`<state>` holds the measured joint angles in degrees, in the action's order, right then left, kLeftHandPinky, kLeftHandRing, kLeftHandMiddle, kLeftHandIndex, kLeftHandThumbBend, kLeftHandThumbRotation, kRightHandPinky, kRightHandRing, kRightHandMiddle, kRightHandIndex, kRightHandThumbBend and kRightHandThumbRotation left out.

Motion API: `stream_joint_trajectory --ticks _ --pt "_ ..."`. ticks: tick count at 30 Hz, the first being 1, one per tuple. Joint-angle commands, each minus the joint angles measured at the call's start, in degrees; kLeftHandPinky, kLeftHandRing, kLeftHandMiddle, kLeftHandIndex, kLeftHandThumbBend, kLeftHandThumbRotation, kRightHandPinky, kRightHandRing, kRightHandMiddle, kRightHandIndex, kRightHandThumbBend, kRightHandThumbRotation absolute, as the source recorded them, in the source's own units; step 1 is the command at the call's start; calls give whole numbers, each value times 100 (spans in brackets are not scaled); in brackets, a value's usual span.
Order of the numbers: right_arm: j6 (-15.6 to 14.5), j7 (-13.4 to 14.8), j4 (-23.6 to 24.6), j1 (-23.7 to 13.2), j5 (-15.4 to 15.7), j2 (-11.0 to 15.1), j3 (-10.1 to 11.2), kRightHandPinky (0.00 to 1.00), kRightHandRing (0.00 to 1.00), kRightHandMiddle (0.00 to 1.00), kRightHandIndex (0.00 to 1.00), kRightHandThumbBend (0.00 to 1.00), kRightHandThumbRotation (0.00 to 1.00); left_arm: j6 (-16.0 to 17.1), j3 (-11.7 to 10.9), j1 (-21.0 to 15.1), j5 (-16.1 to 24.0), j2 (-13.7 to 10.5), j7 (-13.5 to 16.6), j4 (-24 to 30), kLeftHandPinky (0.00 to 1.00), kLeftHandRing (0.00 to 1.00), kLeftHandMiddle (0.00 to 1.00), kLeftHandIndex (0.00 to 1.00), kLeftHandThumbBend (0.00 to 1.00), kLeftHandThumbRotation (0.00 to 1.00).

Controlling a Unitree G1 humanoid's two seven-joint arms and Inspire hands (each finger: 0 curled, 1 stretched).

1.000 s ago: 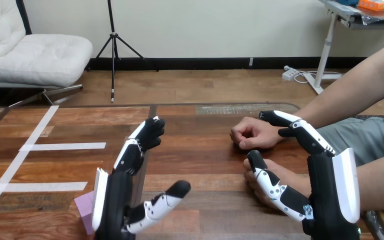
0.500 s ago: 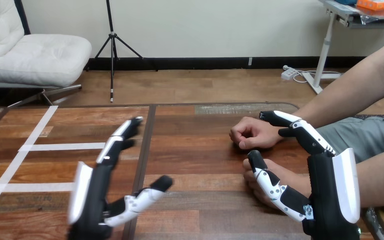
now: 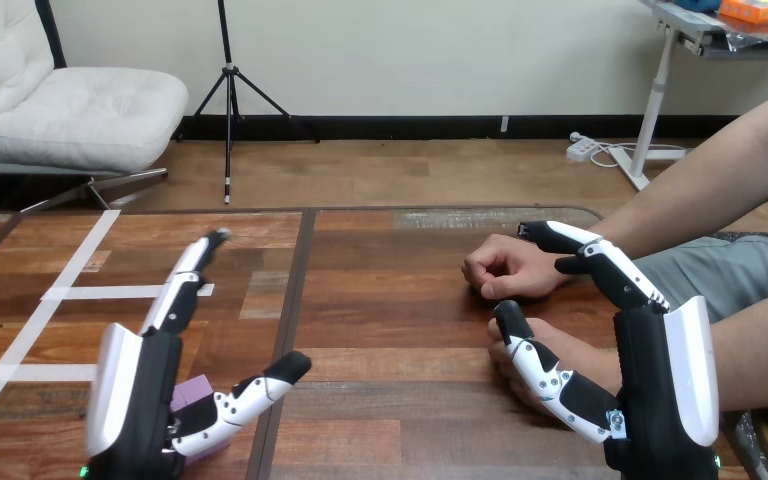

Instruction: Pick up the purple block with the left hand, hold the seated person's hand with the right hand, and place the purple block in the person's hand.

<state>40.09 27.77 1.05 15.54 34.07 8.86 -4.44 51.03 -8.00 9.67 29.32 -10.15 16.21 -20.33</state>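
Observation:
The small purple block (image 3: 193,390) lies on the wooden table (image 3: 390,310) at the lower left. It is partly hidden behind my left hand (image 3: 145,400), between the palm and the outstretched thumb. That hand is open, its fingers straight and pointing away over the table. At the right, my right hand (image 3: 660,380) is open too. Its thumb is in the air above the person's nearer hand (image 3: 565,347), which rests on the table. Its fingers reach up beside the wrist of the person's farther hand (image 3: 505,268), a loose fist on the table. I see no fingers curled round either one.
White tape strips (image 3: 70,293) run across the table's left part. A dark seam (image 3: 295,300) divides the tabletop down the middle. The person's two forearms come in from the right edge.
My left hand has swung left and down, its fingers straightening. The purple block now shows at the thumb side of its palm. The right hand and the person's hands have stayed put.

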Motion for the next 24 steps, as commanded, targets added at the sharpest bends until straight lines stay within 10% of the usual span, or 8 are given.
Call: stream_joint_trajectory --ticks 1,24 --pt "32 -73 122 -171 -131 -42 -1 67 74 75 72 42 22 -209 -6 -79 253 -157 158 546 88 93 95 93 79 65" --pt "7 -62 150 -190 -17 -56 86 66 73 74 72 43 23 -1986 89 422 1236 -484 152 1694 94 99 100 99 82 76"
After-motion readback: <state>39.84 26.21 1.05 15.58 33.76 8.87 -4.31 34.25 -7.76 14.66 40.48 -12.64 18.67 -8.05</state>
